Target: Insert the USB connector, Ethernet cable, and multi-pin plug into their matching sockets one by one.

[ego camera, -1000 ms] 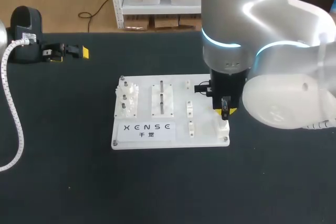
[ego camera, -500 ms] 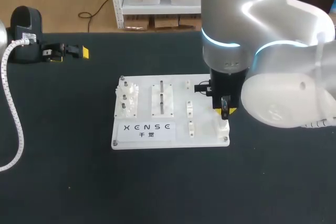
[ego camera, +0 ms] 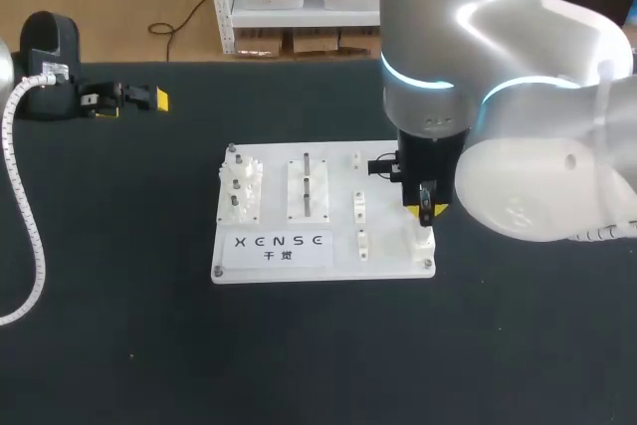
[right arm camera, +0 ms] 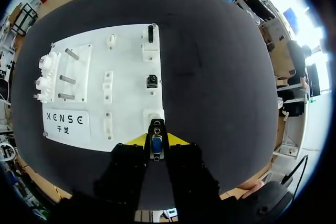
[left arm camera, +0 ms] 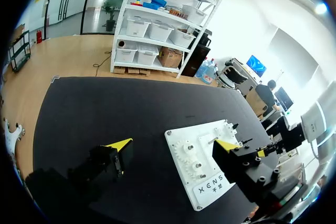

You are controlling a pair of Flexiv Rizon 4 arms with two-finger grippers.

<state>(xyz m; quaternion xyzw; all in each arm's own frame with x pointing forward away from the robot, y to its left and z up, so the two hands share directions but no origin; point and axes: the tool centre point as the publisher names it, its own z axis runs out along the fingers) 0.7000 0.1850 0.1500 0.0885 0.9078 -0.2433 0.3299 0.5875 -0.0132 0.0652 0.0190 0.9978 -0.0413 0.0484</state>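
Note:
The white socket board [ego camera: 299, 264] lies mid-table. My right gripper [ego camera: 426, 212] hangs over its front right corner, shut on the multi-pin plug [right arm camera: 156, 144], a small metal-shelled connector with a blue face. Just ahead of the plug sits a white multi-pin socket [right arm camera: 153, 116]. Farther along the same board edge are a small black Ethernet socket [right arm camera: 152, 81] and a white block with a dark connector standing in it [right arm camera: 150, 34]. My left gripper [ego camera: 139, 99] rests at the table's far left, away from the board. In its own view the left gripper [left arm camera: 173, 145] is open and empty.
The board [right arm camera: 126, 82] also carries white gears [ego camera: 240, 186], a block with three upright pins [ego camera: 308, 186] and small white clips [ego camera: 360, 208]. A white coiled cable [ego camera: 22, 196] runs down the table's left side. Black tabletop surrounds the board.

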